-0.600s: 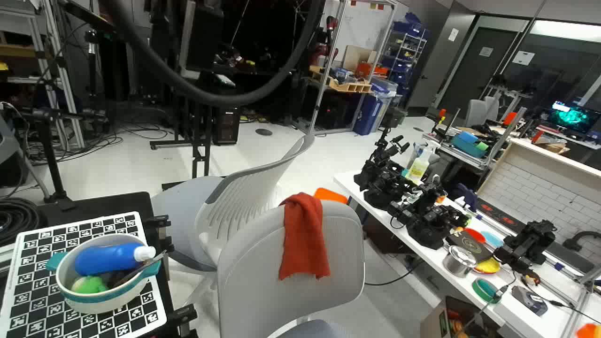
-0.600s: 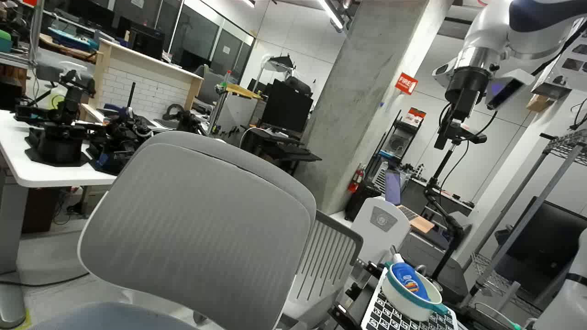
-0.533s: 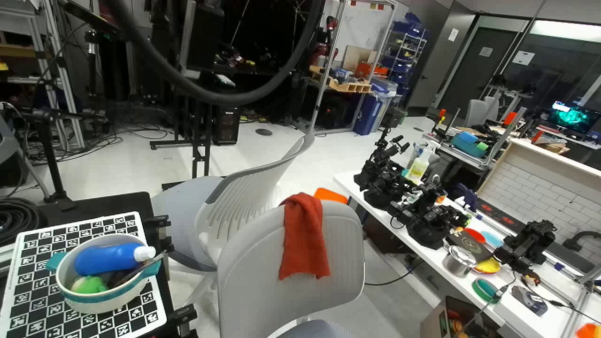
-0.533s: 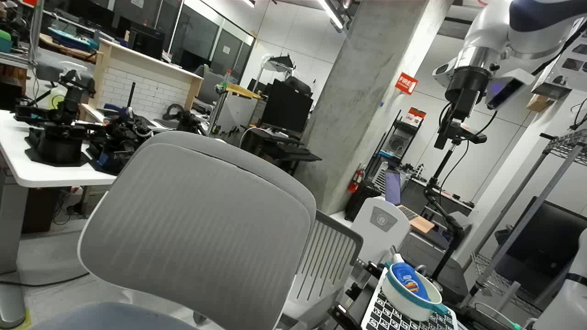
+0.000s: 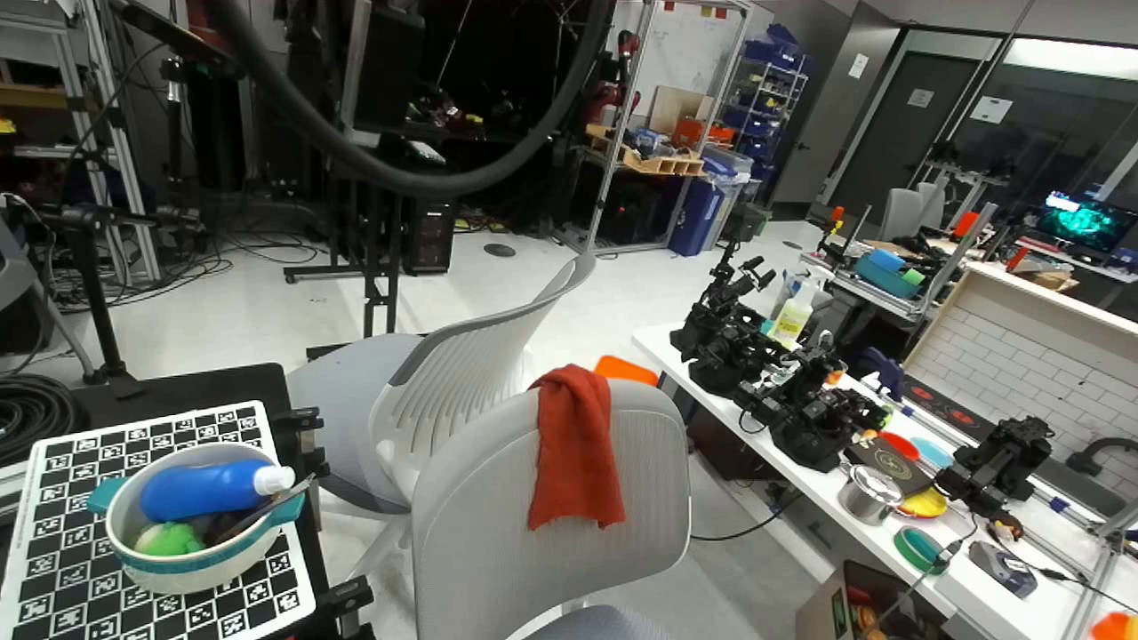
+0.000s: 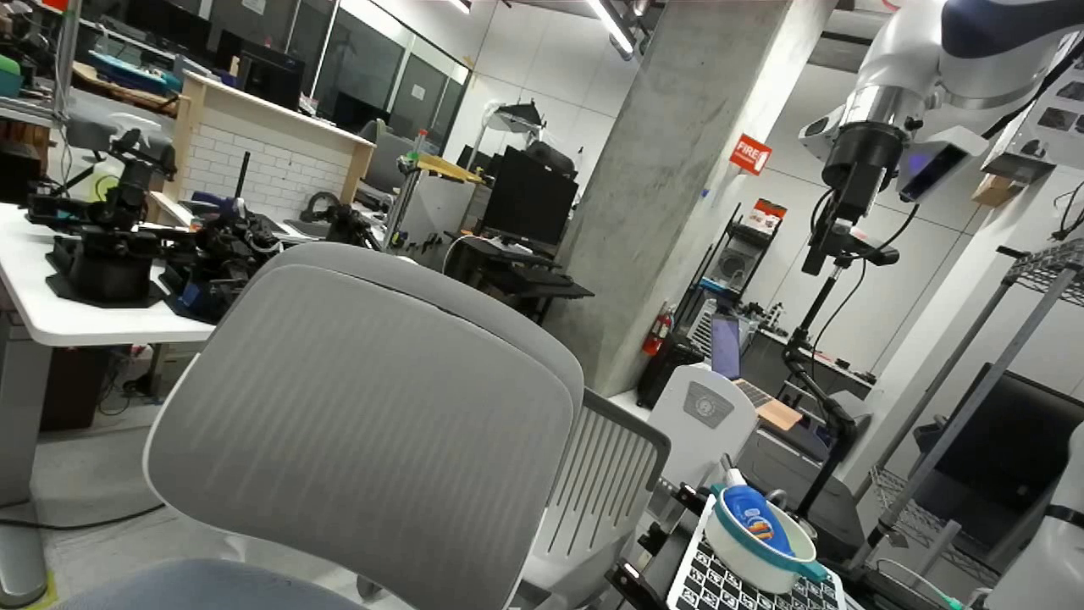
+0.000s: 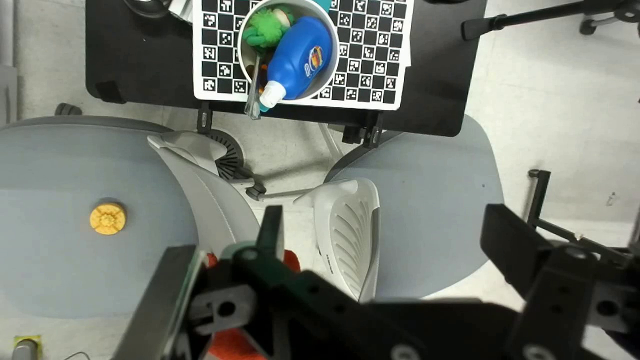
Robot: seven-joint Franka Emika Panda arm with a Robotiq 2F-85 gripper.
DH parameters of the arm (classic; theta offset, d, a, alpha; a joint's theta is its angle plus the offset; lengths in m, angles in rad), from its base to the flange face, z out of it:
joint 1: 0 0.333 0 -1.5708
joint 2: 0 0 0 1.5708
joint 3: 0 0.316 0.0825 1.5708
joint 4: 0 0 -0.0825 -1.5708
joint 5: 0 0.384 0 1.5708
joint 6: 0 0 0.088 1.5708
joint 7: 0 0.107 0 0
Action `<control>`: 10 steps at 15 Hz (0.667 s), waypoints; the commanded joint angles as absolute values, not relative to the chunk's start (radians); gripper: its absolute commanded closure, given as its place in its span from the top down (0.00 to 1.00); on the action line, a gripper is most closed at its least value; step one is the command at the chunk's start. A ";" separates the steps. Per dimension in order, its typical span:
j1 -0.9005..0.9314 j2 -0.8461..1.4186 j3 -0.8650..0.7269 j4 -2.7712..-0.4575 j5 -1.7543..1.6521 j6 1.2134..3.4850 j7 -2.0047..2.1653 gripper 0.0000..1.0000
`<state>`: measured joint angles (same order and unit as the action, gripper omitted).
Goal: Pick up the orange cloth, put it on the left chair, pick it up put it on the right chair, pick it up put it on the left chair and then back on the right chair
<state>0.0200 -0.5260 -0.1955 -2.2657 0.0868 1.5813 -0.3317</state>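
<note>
Orange cloth (image 5: 576, 467): hangs over the top edge of the backrest of the right chair (image 5: 480, 542), long end down the seat-side face, stopping short of the seat. Claw (image 7: 384, 232): fingers spread wide, nothing seen between them; carried by the arm (image 6: 898, 63) well above the right chair, apart from the cloth, which it partly hides in the wrist view. Left chair (image 5: 462, 382): just behind the right chair, back to back, floor (image 7: 298, 225) showing between. Yellow disc (image 7: 108, 218): on the right chair's seat. Counter (image 7: 140, 65) bearing a bowl (image 5: 182, 576): beside the right chair.

Step (judged): empty claw plus cloth on the right chair suggests a pick-up due, or the final return done; these views do not settle the count. Next, if a pick-up is due: lower to the right chair's top edge, pinch a fold without catching the backrest, lift until the hanging end clears, cross to the left chair.
</note>
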 commanded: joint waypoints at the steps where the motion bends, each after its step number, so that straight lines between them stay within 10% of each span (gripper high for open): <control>1: 0.001 -0.523 -0.181 -2.263 0.093 1.578 -0.339 1.00; 10: -0.002 -0.467 -0.154 -2.268 0.120 1.763 -0.256 1.00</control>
<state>0.0157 -0.5101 -0.1797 -2.2741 0.0892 1.6543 -0.3001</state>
